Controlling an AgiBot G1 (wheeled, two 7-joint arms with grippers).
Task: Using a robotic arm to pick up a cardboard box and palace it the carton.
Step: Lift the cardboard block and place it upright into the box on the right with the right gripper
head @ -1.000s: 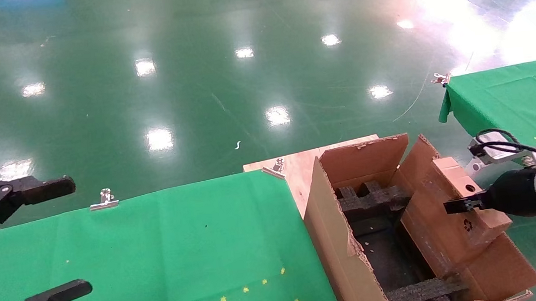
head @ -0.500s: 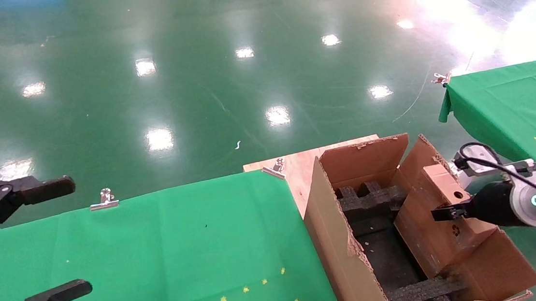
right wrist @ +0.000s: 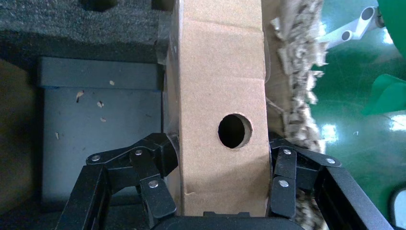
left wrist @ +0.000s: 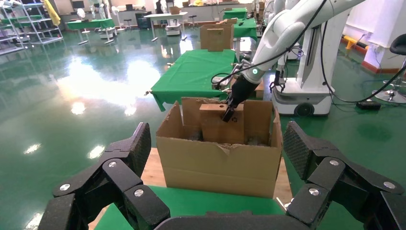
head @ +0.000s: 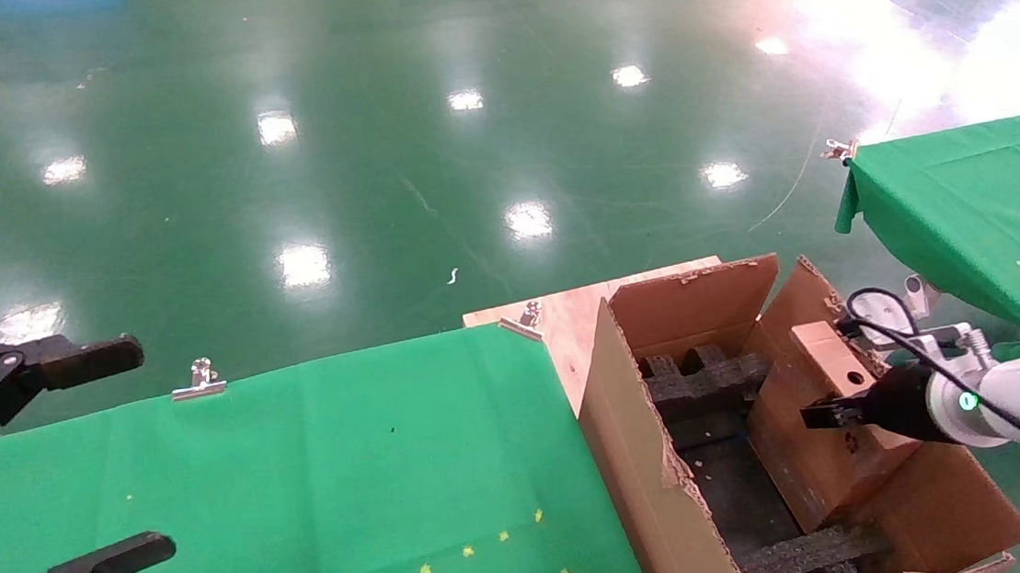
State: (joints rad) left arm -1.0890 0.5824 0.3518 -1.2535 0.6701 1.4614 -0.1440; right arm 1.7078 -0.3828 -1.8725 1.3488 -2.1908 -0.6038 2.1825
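The cardboard box [head: 831,424] is already picked up and stands on edge, partly down inside the carton [head: 676,493], along the carton's right-hand wall. Its narrow side with the round hole faces up, and its upper part rises above the carton's rim. In the right wrist view the cardboard box [right wrist: 222,110] sits square between the two sets of black links, which press on its broad faces from either side: the right gripper [head: 839,412] is pinching it. Under and beside the box lie the black foam blocks [head: 707,380] and the dark floor of the carton.

So the pick-up is done and the carry to the carton is done. What seems left is the last of the lowering, until the box rests on the bottom or against the foam, then letting go and drawing the robotic arm [head: 1018,390] clear. Whether the box's lower edge already touches anything inside cannot be told from these views.

The carton's torn flaps stand close to the box on the right side, so they could catch it on the way down.

The left gripper [head: 38,485] hangs spread wide over the near-left part of the green desk [head: 322,460], well apart from the carton, and holds nothing.
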